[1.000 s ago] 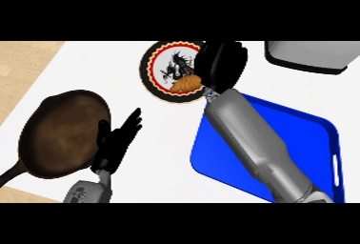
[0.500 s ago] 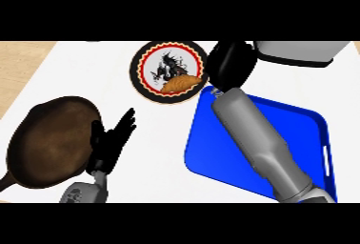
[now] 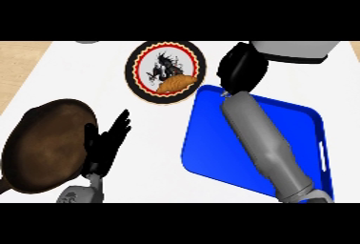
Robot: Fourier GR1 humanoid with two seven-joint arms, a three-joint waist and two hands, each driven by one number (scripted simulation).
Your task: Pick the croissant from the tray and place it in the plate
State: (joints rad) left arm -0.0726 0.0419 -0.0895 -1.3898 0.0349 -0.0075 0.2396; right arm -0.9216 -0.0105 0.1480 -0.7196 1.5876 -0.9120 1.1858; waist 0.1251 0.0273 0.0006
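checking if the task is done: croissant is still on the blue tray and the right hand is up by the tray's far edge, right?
Not quite. The head view shows the croissant lying on the plate, at its lower right, not on the blue tray. The rest holds: the right hand is up by the tray's far edge, apart from the croissant.

Golden-brown croissant; plate black-rimmed, red ring, white centre with black figure; tray bright blue; pan dark brown; desk white.
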